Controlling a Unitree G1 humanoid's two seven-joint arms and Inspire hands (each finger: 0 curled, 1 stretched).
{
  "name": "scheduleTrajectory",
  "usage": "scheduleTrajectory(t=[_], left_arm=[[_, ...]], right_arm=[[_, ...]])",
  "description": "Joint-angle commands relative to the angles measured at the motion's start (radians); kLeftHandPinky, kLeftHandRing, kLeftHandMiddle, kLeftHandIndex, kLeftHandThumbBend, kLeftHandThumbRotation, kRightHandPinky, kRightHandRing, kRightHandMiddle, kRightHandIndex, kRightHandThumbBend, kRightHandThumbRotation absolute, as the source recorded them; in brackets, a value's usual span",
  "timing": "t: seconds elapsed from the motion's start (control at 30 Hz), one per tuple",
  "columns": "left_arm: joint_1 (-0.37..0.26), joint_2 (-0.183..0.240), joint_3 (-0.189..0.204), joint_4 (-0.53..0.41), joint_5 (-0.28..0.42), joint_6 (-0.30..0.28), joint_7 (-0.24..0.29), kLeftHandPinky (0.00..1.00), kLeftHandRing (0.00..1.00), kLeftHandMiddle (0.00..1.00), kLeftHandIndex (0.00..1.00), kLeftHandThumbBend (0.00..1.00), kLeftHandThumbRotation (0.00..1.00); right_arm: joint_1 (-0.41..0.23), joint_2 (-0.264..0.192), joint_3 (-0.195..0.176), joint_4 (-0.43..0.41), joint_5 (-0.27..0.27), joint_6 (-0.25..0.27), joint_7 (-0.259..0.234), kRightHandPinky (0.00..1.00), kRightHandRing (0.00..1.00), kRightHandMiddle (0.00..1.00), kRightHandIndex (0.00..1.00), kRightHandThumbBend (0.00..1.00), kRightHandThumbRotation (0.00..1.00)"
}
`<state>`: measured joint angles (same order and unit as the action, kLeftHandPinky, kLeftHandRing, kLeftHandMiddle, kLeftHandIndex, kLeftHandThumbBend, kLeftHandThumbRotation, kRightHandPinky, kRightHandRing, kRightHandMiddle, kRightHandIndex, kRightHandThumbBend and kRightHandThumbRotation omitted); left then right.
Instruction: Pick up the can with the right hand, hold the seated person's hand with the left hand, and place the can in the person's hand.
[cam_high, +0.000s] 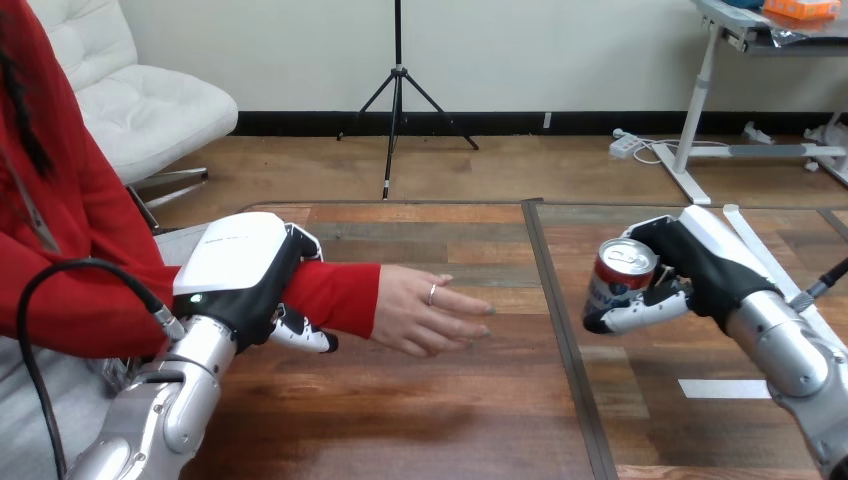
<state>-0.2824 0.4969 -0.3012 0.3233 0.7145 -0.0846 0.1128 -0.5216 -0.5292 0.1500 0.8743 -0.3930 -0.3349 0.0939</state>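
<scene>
At three o'clock the right hand (712, 262) curls its fingers (640, 312) round the can (618, 276) above the table (450, 420), open wood separating it from the person's hand (425, 312), whose forearm (335, 295) the left hand (240, 268) clasps with curled fingers at nine o'clock.

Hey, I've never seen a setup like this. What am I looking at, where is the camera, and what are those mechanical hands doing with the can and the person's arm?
This is a human-shaped robot working at a wooden table. The camera sits on its head and looks down, so the silver arms are its own. Its left hand is curled round the person's forearm in the red sleeve. The person's hand stretches out over the table. Its right hand grips a can, held tilted and well apart from the person's hand.
</scene>
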Motion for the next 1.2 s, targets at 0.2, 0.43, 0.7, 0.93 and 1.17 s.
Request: scheduleTrajectory(t=[0.2,0.43,0.7,0.93,1.17], left_arm=[[-0.158,-0.067,0.071,-0.228,-0.039,-0.055,0.069,0.19,0.25,0.31,0.31,0.84,0.00],[-0.168,-0.081,0.079,-0.237,-0.049,-0.058,0.069,0.19,0.25,0.31,0.32,0.82,0.00],[-0.178,-0.099,0.083,-0.256,-0.048,-0.048,0.068,0.20,0.25,0.31,0.32,0.81,0.00],[-0.181,-0.112,0.086,-0.273,-0.049,-0.036,0.056,0.20,0.26,0.32,0.32,0.79,0.00],[-0.185,-0.125,0.086,-0.289,-0.044,-0.025,0.049,0.20,0.26,0.32,0.32,0.78,0.00]], right_arm=[[-0.184,0.060,0.007,-0.115,0.000,-0.001,-0.011,0.35,0.39,0.45,0.47,0.72,0.00],[-0.193,0.082,0.010,-0.128,0.001,0.008,-0.002,0.35,0.39,0.45,0.46,0.72,0.00],[-0.206,0.105,0.014,-0.142,-0.003,0.011,0.004,0.34,0.38,0.44,0.46,0.72,0.00],[-0.213,0.121,0.016,-0.165,-0.007,0.024,0.007,0.33,0.37,0.44,0.46,0.72,0.00],[-0.220,0.136,0.021,-0.194,-0.008,0.036,0.009,0.34,0.38,0.44,0.45,0.72,0.00]])
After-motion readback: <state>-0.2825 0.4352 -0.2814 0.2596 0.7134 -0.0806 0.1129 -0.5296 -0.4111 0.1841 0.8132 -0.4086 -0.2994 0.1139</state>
